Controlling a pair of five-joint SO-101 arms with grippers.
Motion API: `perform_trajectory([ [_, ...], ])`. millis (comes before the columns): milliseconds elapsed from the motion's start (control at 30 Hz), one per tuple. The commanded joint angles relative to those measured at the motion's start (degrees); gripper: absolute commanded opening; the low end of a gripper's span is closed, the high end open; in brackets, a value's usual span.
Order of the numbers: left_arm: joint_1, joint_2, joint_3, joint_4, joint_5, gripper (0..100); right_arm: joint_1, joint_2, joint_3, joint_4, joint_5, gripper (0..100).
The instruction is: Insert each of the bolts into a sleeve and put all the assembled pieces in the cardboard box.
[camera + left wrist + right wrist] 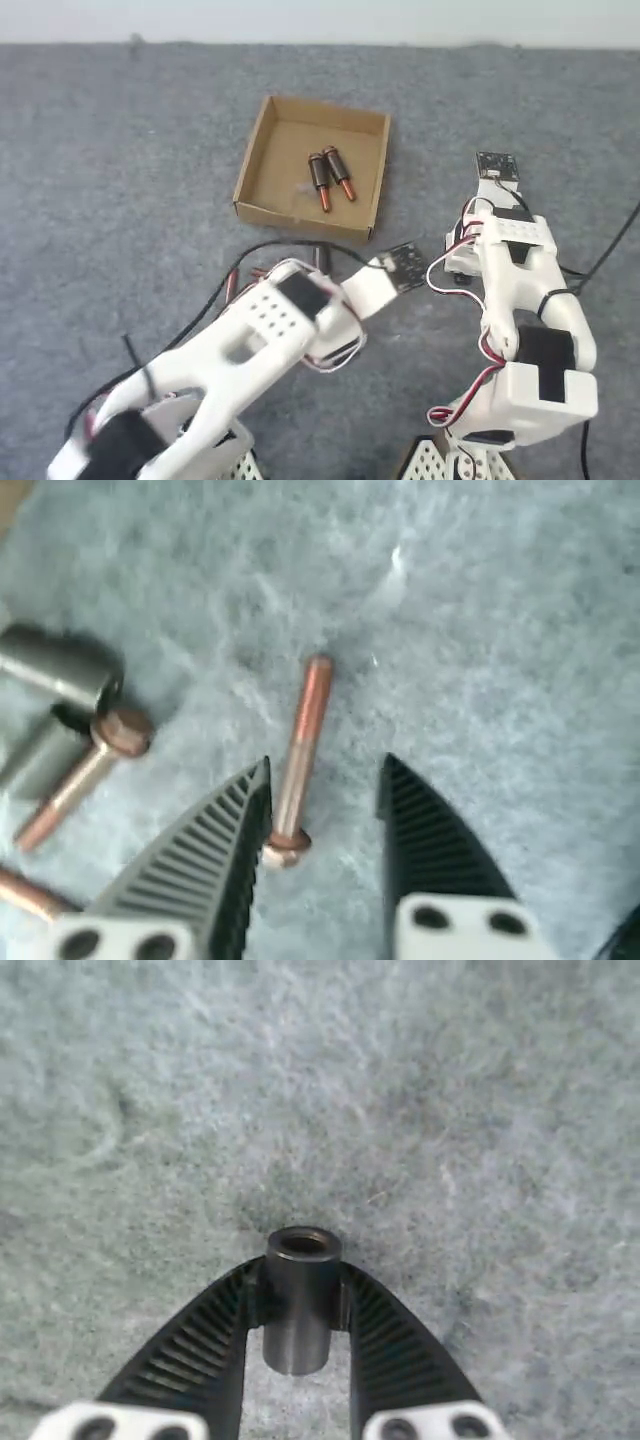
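A: Left gripper (326, 765)?
B: Released, jaws either side of a loose bolt (300, 750) lying on the grey carpet (480, 630).
A: Right gripper (300, 1272)?
B: Clamped on a dark sleeve (298, 1310), bore end visible.
A: Cardboard box (255, 165)?
B: Toward the carpet's far edge; two assembled pieces (332, 178) inside.

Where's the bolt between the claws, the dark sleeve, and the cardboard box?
bolt (302, 748), left wrist view, middle of its shank.
sleeve (300, 1310), right wrist view, its side wall.
cardboard box (254, 152), high view, its left wall.
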Motion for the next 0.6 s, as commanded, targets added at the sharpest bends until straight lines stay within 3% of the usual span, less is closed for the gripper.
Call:
perform_trajectory([
  [0,0.4,-9.4,3.6,1.0,4.5,5,0.9,-3.7,-0.2,-1.0,0.6,0.6],
  [233,0.1,-9.3,6.8,4.8,7.2,1,0.8,-3.7,-0.2,-1.0,0.7,0.6],
  [567,1.0,16.3,1.5,3.3,6.4,1,0.8,-3.7,-0.2,-1.0,0.7,0.6],
])
